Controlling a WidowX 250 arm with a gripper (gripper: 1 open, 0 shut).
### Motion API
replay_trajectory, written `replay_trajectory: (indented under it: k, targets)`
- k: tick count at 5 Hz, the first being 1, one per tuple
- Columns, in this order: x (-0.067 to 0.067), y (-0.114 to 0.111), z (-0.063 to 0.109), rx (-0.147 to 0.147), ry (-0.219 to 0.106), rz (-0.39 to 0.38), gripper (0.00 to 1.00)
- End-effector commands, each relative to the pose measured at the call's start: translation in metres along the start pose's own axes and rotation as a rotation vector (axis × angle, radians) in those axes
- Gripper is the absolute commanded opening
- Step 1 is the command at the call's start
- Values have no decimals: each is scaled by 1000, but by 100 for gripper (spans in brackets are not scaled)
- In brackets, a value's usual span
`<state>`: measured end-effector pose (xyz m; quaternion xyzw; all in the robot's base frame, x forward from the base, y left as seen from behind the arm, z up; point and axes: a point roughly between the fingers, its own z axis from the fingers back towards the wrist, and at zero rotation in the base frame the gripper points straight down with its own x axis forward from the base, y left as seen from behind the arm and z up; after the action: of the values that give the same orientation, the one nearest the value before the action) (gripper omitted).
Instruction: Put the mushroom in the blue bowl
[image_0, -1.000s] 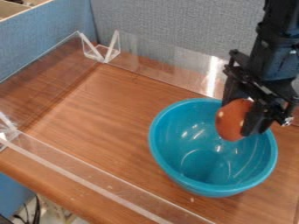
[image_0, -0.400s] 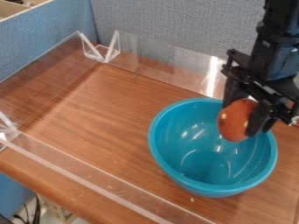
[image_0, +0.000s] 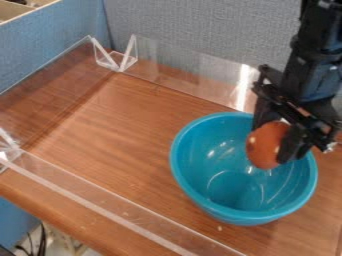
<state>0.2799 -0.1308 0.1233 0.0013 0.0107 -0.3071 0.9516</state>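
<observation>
The mushroom (image_0: 266, 146), orange-brown and glossy, hangs between the black fingers of my gripper (image_0: 277, 150), which is shut on it. It sits just over the right inner side of the blue bowl (image_0: 221, 175), at about rim height. The teal bowl stands on the wooden table at the right front; its inside holds nothing else. The arm comes straight down from the top right and hides part of the bowl's far rim. The mushroom's stem does not show.
A wooden tabletop (image_0: 107, 130) is fenced by low clear acrylic walls (image_0: 80, 190) along the front and left. A clear angled bracket (image_0: 118, 55) stands at the back left. Grey-blue panels rise behind the table.
The gripper and the mushroom stay over the bowl's right side; both have come down very slightly, nothing else has moved.
</observation>
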Motion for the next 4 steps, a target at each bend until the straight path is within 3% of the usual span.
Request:
replay_trajectory:
  k: [1,2,4]
  targets:
    - [-2,7,25,18,-91,-19,0]
    - [4,16,30,18,-95,-3,0]
    - [8,5,18,11,-97,-33,0]
